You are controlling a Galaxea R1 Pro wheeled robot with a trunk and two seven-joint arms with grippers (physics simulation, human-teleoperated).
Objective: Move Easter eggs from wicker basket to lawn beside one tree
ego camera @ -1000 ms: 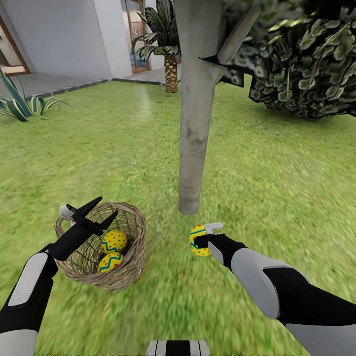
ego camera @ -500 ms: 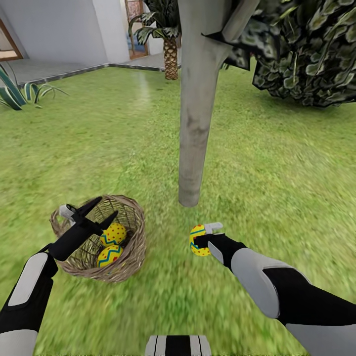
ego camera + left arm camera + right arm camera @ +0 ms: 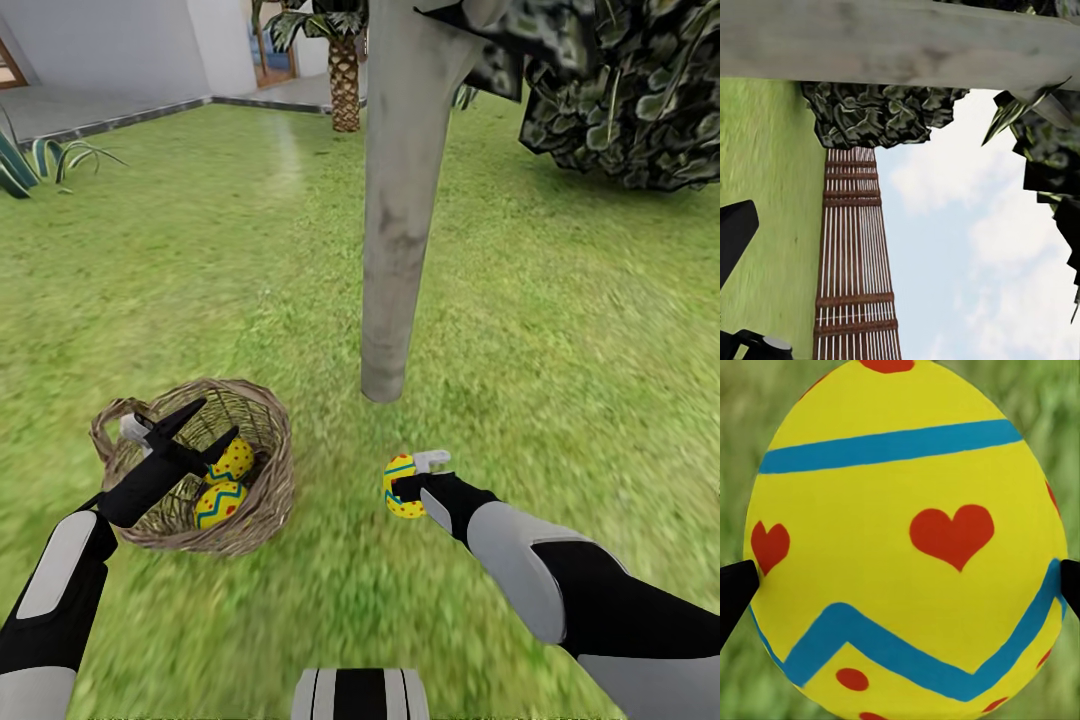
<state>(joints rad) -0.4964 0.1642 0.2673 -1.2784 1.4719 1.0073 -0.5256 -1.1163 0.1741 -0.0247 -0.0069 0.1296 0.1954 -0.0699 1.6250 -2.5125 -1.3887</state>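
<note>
The wicker basket (image 3: 268,478) stands on the lawn (image 3: 560,330) at the lower left, with two Easter eggs (image 3: 235,458) (image 3: 220,503) inside it. My left gripper (image 3: 220,420) hangs open just above the basket's mouth, holding nothing. A third Easter egg (image 3: 398,488) is held off the grass by my right gripper (image 3: 412,476), a short way in front of the base of the tree (image 3: 400,200). In the right wrist view this egg (image 3: 904,540) sits between the two fingertips (image 3: 735,592).
The tree's dark leafy crown (image 3: 630,90) hangs at the upper right. A palm (image 3: 344,90) and a paved edge by the house lie far behind. In the left wrist view, the trunk (image 3: 900,41) and a brown slatted fence (image 3: 855,255) appear.
The whole picture has shifted upward, so the camera has moved. Both arms keep their pose, and the right gripper still grips its egg.
</note>
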